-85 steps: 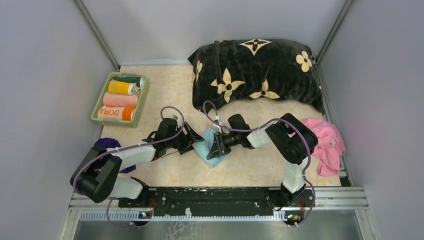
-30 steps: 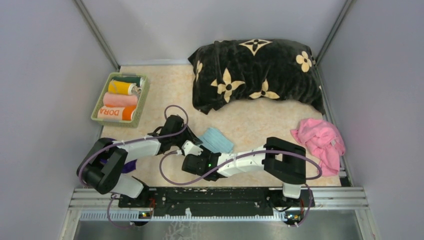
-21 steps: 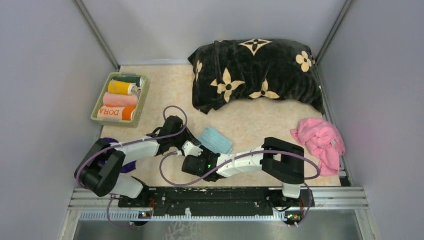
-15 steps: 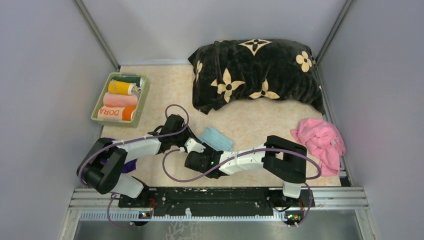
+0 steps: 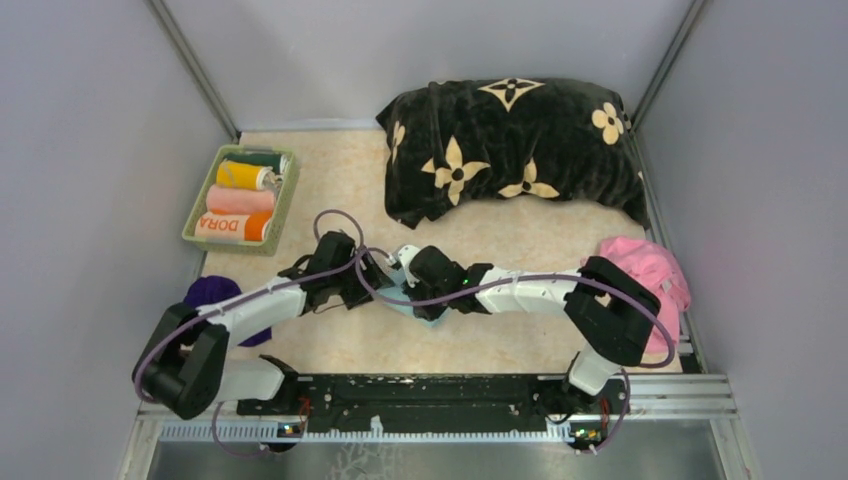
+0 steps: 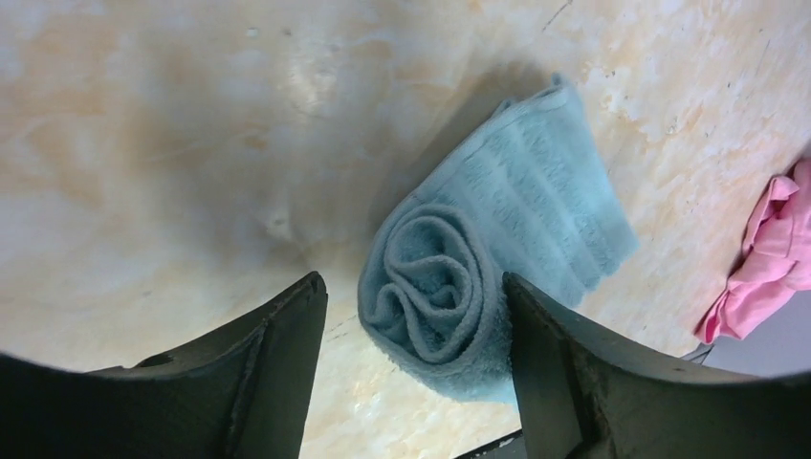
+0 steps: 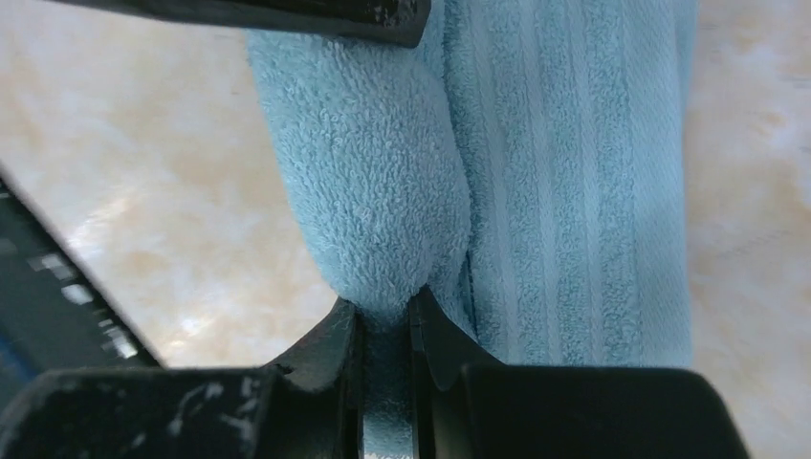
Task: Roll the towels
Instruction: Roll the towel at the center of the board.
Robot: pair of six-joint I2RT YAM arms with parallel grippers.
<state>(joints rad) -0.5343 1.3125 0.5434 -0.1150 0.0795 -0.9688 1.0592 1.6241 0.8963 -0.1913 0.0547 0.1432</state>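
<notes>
A light blue towel lies on the table, partly rolled, with a flat tail running away from the roll. My left gripper is open, and the roll's spiral end sits between its fingers, close to the right one. My right gripper is shut on the rolled part of the light blue towel. In the top view both grippers meet at mid table, left and right, hiding most of that towel. A pink towel lies crumpled at the right. A dark purple towel lies at the left.
A green basket at the back left holds rolled towels: yellow, peach, orange "DORA" and a dark one. The big black cushion fills the back. Grey walls close in both sides.
My right gripper turned in place at the light blue towel and shut on the roll. My left gripper shifted slightly to the left.
</notes>
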